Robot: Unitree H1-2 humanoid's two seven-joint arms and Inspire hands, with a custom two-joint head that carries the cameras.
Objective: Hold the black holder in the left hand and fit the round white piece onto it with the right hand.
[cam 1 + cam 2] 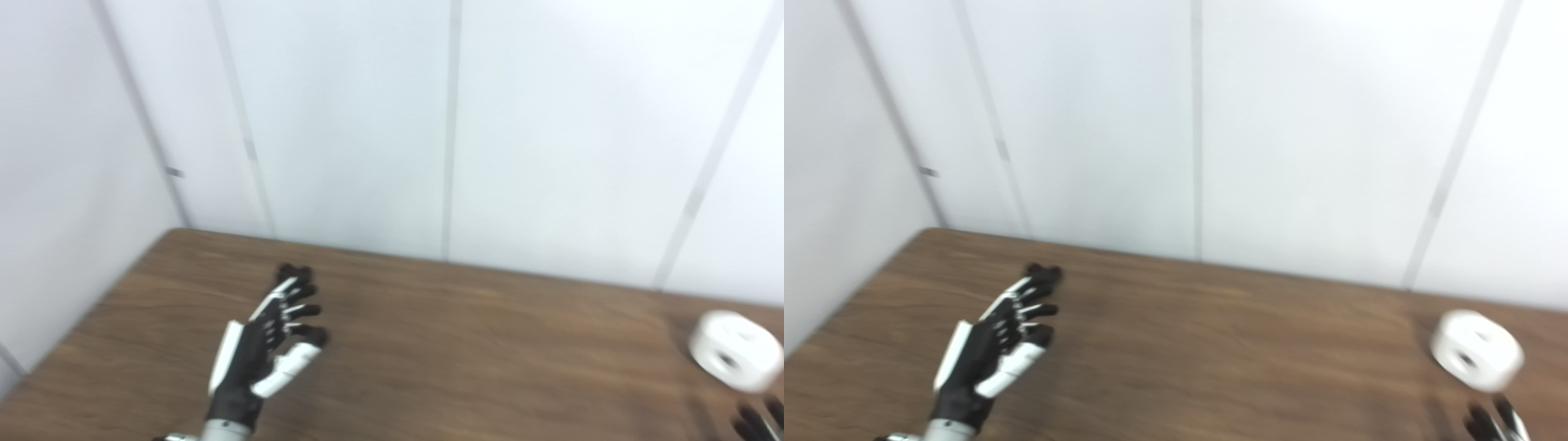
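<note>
In your left eye view, your left hand (269,346) hovers empty, fingers spread, over the brown wooden table (465,343); the black holder is visible just beyond the fingertips. In your right eye view, the round white plastic piece (1477,349) lies far right, your right hand (1497,422) barely showing, grip unclear. Pick up the holder first.

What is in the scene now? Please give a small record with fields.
left hand: open, fingers apart, holds nothing, over the table's left part
right hand: only fingertips show at the bottom edge; state unclear
white piece: round, on the table at the right, apart from both hands
black holder: on the table, just beyond the left fingertips
table: brown wood
</note>
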